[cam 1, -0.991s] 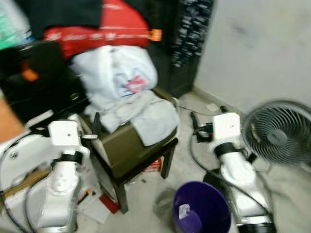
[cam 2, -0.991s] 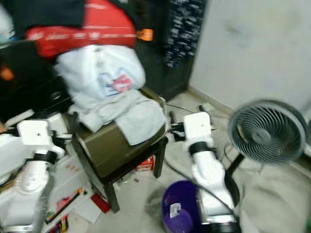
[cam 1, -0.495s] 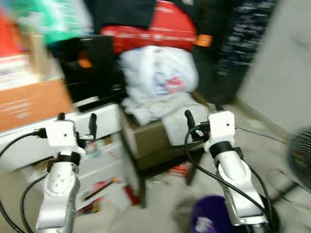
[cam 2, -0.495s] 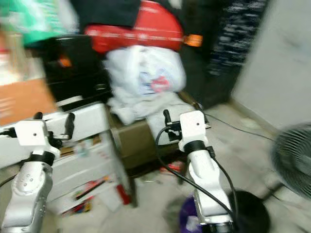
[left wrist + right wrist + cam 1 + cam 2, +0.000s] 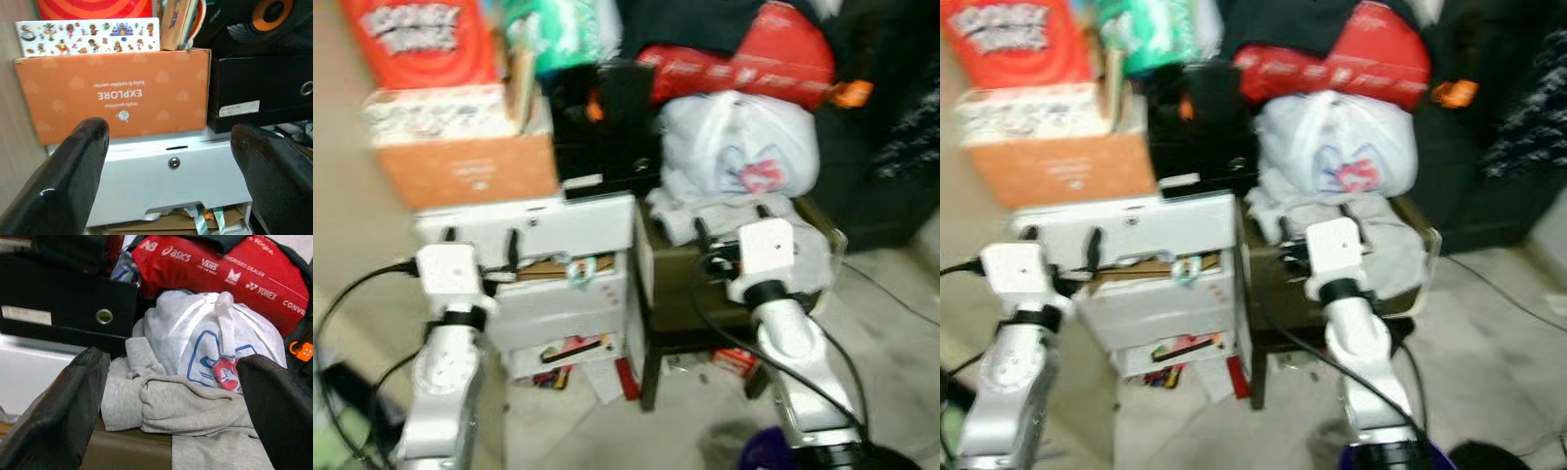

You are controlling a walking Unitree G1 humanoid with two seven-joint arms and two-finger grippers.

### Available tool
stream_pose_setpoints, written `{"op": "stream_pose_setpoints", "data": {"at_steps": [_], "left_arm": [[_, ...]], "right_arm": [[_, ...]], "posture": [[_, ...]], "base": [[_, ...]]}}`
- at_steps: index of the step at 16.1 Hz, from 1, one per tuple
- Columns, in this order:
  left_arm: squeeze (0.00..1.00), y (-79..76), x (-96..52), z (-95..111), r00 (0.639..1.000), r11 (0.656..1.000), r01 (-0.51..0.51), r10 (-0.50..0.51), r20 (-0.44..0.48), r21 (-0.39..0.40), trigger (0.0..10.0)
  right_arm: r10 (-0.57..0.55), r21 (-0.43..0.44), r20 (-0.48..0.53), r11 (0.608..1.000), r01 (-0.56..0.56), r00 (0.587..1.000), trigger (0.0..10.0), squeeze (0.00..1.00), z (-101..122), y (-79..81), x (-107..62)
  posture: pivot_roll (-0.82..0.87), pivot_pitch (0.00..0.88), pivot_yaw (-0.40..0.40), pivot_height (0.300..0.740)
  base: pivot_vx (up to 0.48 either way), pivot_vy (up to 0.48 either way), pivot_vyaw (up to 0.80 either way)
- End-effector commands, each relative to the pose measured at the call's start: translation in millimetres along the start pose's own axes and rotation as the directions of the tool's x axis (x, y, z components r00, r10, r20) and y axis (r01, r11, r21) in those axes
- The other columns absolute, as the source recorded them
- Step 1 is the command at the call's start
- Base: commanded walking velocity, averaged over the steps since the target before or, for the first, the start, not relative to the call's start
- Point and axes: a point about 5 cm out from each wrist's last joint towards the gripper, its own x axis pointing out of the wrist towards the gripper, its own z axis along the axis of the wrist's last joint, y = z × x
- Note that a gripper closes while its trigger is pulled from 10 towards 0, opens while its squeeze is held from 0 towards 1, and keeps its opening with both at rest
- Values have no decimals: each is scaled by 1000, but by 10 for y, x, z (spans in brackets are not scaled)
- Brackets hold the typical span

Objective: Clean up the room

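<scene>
Head view: your grey sweatshirt (image 5: 705, 211) lies on the chair (image 5: 671, 284) under the white bag (image 5: 739, 147); floor around the chair is cluttered, so little room. Left wrist: left gripper (image 5: 171, 166) spread, empty, facing the white drawer (image 5: 166, 169). Right wrist: right gripper (image 5: 168, 406) spread before the sweatshirt; soft, light, so pinch a fold.

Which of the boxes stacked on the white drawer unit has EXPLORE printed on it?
The orange box, sitting directly on the white drawer unit. The word reads upside down. The black box beside it bears only a small label.
</scene>
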Motion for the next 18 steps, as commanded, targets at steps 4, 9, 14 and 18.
{"op": "stream_pose_setpoints", "data": {"at_steps": [4, 9, 14, 18], "left_arm": [[0, -20, -4, 12, 1000, 1000, 15, -15, 2, 21, 10000], [0, -38, 3, 16, 1000, 999, 23, -24, 5, 24, 10000], [0, -168, -4, 43, 992, 991, 126, -127, 14, 42, 10000], [0, -148, 6, 31, 992, 992, 122, -122, 7, 28, 10000]], "right_arm": [[-4, 6, 20, 1000, 3, 1000, 10000, 0, 45, 22, 57], [-2, 3, 23, 1000, 2, 1000, 10000, 0, 46, 24, 68], [-38, -3, 14, 999, 38, 999, 10000, 0, 28, -26, 62], [-39, 0, 1, 999, 39, 999, 10000, 0, 1, -6, 31]], "posture": [[-91, 0, -33, 740], [-92, 0, -35, 740], [-92, 0, -33, 740], [-94, 0, -28, 740]], "base": [[0, 0, 125], [0, 0, 518], [0, 0, 320], [0, -73, 0]]}}
